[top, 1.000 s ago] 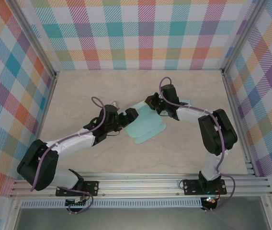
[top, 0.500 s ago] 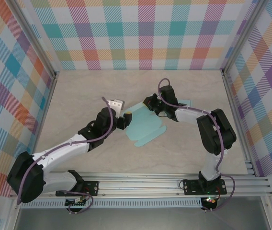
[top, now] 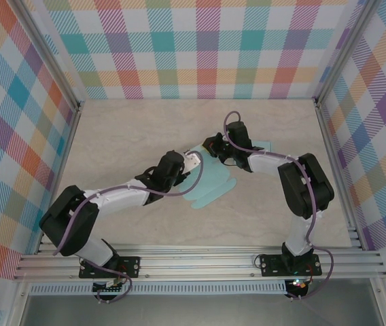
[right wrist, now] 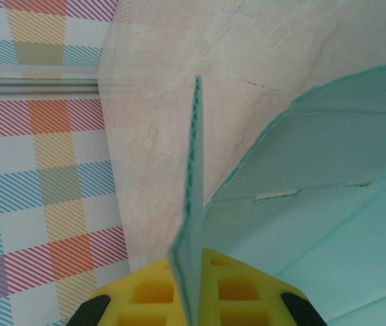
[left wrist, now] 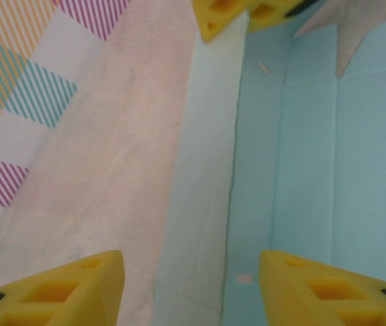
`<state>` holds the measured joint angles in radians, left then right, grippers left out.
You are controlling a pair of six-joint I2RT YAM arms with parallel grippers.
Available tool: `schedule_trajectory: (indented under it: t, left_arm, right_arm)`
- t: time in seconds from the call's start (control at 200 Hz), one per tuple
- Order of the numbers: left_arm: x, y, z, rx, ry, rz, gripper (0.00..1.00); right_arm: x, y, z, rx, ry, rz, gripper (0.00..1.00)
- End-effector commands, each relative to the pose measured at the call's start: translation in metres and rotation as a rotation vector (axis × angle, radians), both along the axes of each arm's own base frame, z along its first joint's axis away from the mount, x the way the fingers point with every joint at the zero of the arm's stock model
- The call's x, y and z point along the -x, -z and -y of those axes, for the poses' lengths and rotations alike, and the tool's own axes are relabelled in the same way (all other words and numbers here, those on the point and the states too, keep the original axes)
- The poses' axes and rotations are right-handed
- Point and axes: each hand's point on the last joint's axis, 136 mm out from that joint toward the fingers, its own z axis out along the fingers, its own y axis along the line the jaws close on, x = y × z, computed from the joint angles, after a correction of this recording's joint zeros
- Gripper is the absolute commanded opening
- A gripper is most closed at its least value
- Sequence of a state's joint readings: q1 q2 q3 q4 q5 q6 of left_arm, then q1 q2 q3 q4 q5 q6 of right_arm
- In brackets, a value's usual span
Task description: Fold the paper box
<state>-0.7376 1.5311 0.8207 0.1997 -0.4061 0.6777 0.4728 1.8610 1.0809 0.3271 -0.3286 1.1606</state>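
Observation:
The light teal paper box (top: 213,182) lies flat and unfolded at the table's middle, with one flap raised at its far left corner. My right gripper (top: 210,146) is shut on that upright flap (right wrist: 194,170); its yellow pads (right wrist: 247,288) pinch the thin edge, and the box (right wrist: 315,197) spreads out to the right. My left gripper (top: 191,161) hovers over the box's left side, open. Its yellow fingers (left wrist: 64,288) straddle a pale side strip (left wrist: 203,190) without touching it. The right gripper's yellow fingers (left wrist: 237,13) show at the top of the left wrist view.
Plaid walls (top: 206,47) and metal rails enclose the beige table (top: 125,129) on three sides. Both arms reach inward and meet close together at the box's far left corner. Bare tabletop lies to the left and in front of the box.
My left arm has swung right onto the box's left edge, and its jaws have narrowed. The right gripper has held its grip on the flap and scarcely moved.

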Motion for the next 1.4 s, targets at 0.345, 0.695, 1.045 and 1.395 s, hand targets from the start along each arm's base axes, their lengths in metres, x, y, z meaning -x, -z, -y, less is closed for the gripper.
schedule_trajectory:
  t: [0.345, 0.695, 1.045, 1.395]
  left_arm:
    - [-0.022, 0.008, 0.004, -0.21, 0.029, 0.098, 0.18]
    - [-0.022, -0.007, -0.002, -0.276, 0.042, 0.238, 0.0]
    - [-0.011, -0.03, 0.028, -0.377, 0.066, 0.461, 0.0]
    - [0.006, -0.026, 0.046, -0.377, 0.105, 0.494, 0.0]
  right_arm:
    - [0.016, 0.018, -0.001, 0.008, -0.032, -0.049, 0.07]
    - [0.043, 0.004, 0.03, 0.086, -0.034, 0.013, 0.39]
    - [0.075, -0.059, 0.137, 0.328, 0.145, 0.165, 0.45]
    - [0.098, -0.01, 0.18, 0.4, 0.147, 0.039, 0.15]
